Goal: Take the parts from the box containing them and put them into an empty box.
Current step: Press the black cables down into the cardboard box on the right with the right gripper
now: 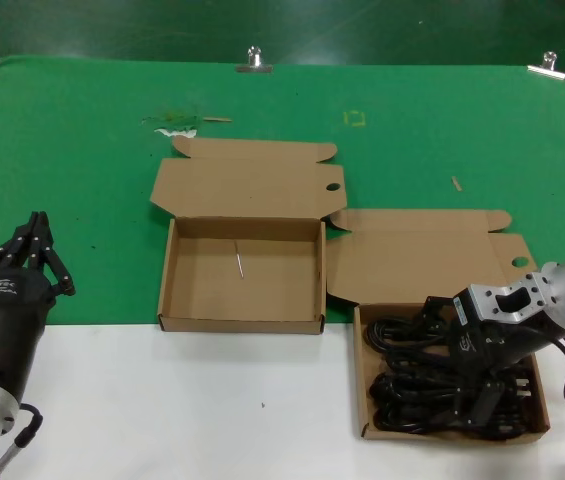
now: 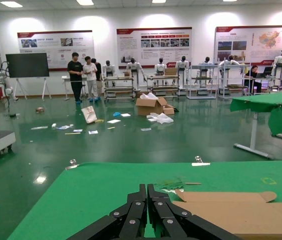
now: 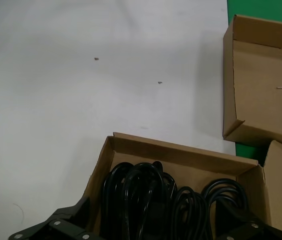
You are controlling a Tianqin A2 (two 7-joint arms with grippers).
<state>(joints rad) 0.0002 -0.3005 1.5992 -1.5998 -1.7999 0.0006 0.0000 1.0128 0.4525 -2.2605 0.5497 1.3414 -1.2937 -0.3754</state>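
Note:
Several black power cords (image 1: 412, 375) lie coiled in the squarer cardboard box (image 1: 361, 380) at the front right. My right gripper (image 1: 465, 390) is open and lowered into that box, its fingers spread on either side of a cord bundle (image 3: 145, 200); I cannot tell whether it touches the bundle. The box's near wall (image 3: 180, 150) shows in the right wrist view. The wide empty box (image 1: 262, 290), with a thin pale streak on its floor, stands to the left of it and also shows in the right wrist view (image 3: 260, 80). My left gripper (image 1: 40, 250) is shut and empty, parked at the far left; it also shows in the left wrist view (image 2: 148, 192).
Both boxes have open lid flaps (image 1: 247, 180) lying back on the green cloth (image 1: 82, 180). The cloth is held by metal clips (image 1: 254, 60) at the table's far edge. Small scraps (image 1: 175, 124) lie at the back. White tabletop (image 1: 212, 410) lies in front of the boxes.

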